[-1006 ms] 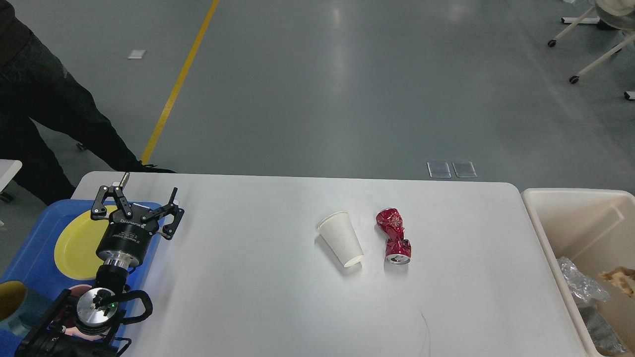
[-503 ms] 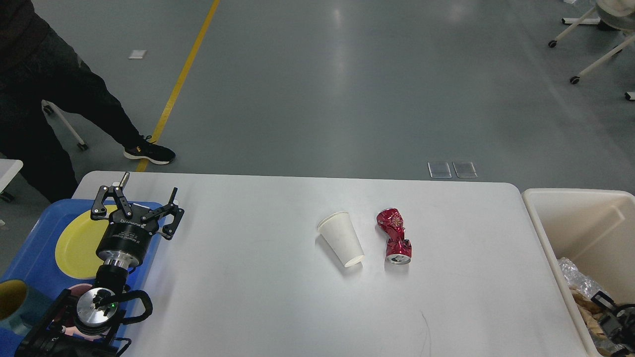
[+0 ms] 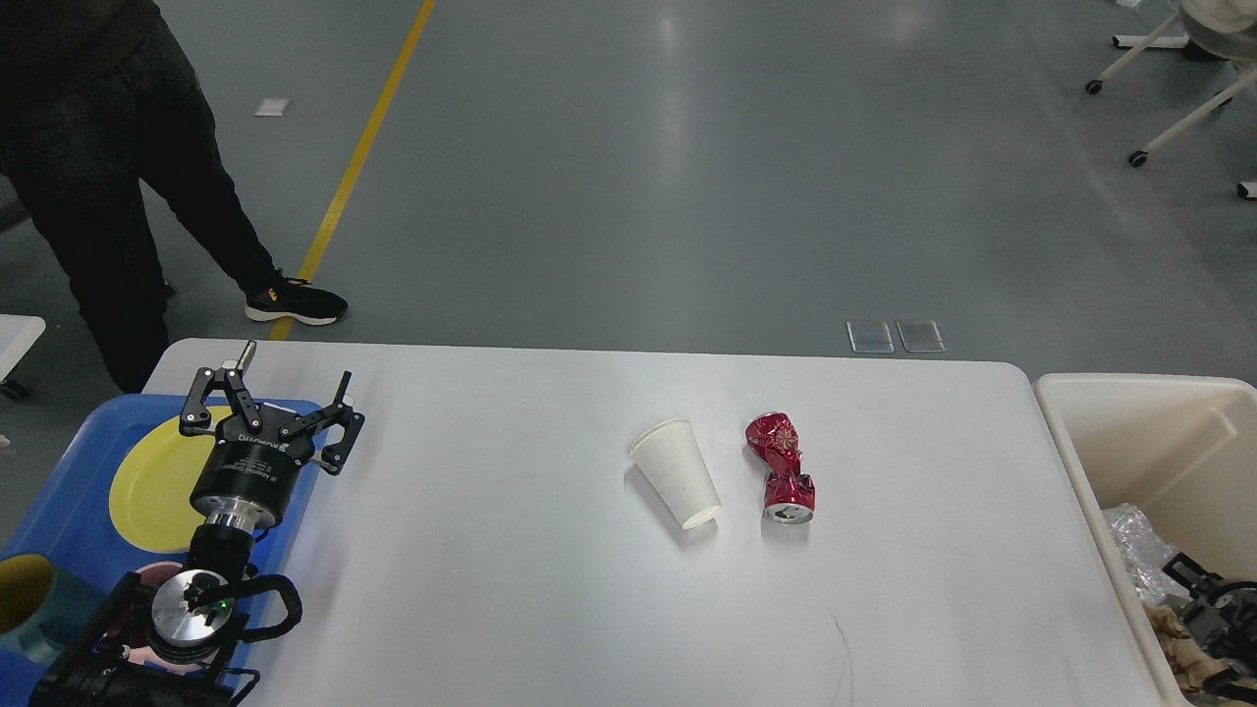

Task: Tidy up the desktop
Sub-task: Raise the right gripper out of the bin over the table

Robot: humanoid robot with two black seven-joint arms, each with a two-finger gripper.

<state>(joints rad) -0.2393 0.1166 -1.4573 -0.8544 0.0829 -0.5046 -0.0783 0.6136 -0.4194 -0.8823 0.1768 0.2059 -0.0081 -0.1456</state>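
The white desktop [image 3: 511,589] fills the lower view. A white paper cup [image 3: 676,473] lies on its side near the middle. A crushed red can [image 3: 781,467] lies just right of it. My left gripper [image 3: 275,385] is open and empty, over the right edge of the blue tray [image 3: 69,530] at the left, far from both. My right gripper [image 3: 1206,597] shows only partly at the lower right, inside the beige bin [image 3: 1139,432]; its fingers cannot be told apart.
The tray holds a yellow plate [image 3: 147,486] and a teal cup with a yellow inside [image 3: 25,594]. The bin holds crumpled clear plastic [image 3: 1139,555] and brown paper. A person [image 3: 108,167] stands beyond the table's far left corner.
My right gripper has come into view inside the bin at the lower right. The person at the far left has shifted a little. The left arm, cup and can have not moved.
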